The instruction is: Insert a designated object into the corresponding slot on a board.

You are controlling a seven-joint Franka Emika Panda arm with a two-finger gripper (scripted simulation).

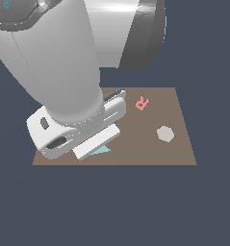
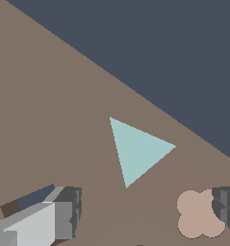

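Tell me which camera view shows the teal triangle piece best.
The wrist view: the whole triangle piece lies unobstructed on the board near its edge. The exterior view shows only a teal sliver poking out from under the arm.

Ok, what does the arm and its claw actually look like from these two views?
The arm is thick, smooth, glossy white-grey tubing, with a dark grey band at the upper joint and a small teal mark near the top. Its wrist housing is white with dark oval slots. The claw has blocky grey fingertips on a pale grey body. No cables show.
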